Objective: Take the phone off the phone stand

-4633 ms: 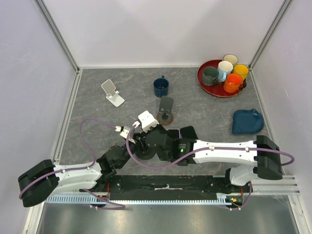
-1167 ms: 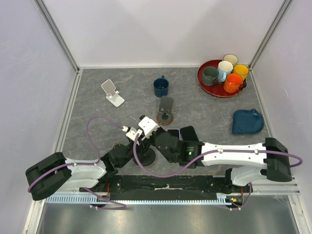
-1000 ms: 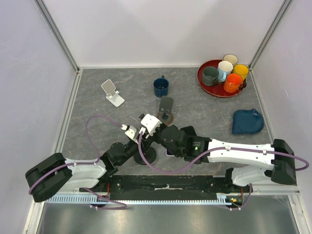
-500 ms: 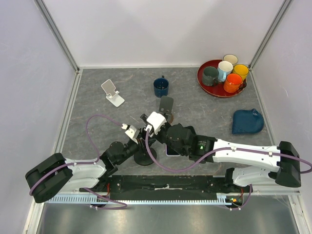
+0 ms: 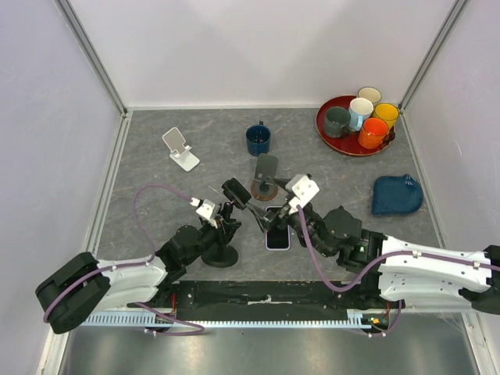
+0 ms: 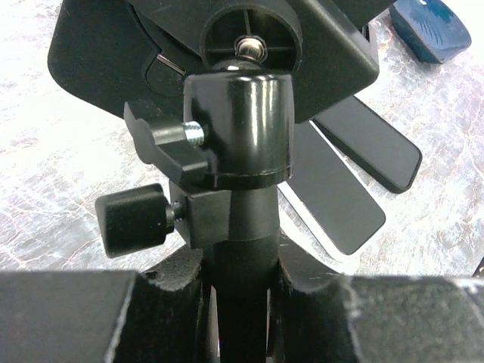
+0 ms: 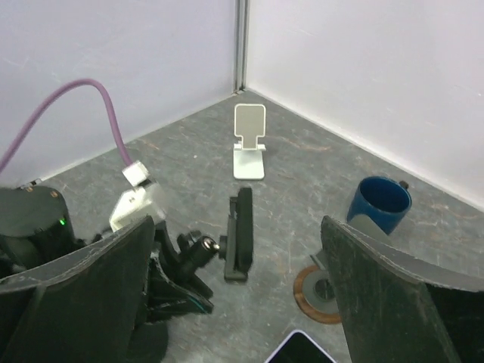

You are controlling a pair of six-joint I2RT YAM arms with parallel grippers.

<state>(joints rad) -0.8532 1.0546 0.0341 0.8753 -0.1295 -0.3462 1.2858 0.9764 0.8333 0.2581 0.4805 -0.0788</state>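
Nearest, the left fingers (image 6: 98, 318) are closed narrowly round the upright post of the black phone stand with a round base (image 6: 242, 227), just under its ball joint. Its flat cradle tilts beyond them and carries nothing. Just past those fingers and to their right lies the thin rectangular phone with a dark screen and pale rim (image 5: 278, 239). It is flat on the grey stone-patterned surface (image 5: 156, 187), screen up and clear of the stand. It sits directly under the right fingers (image 7: 76, 302), which stand wide apart with nothing between them. Only one corner of the phone shows at the foot of the right wrist view.

The phone looks stiff, fairly light and glass-smooth, so it is probably slippery. Lying flat, it offers only its thin sides. The sound hold would be across the narrow width, one finger on each long edge near the middle. Its long axis runs roughly near to far, with one short end towards the arm bases and the other showing just beyond the right fingers. I cannot tell which end is the top.

Farther beyond the fingers stand a grey plate on a brown round disc (image 5: 266, 176), a dark blue mug (image 5: 258, 139) and a white folding stand (image 5: 181, 148).
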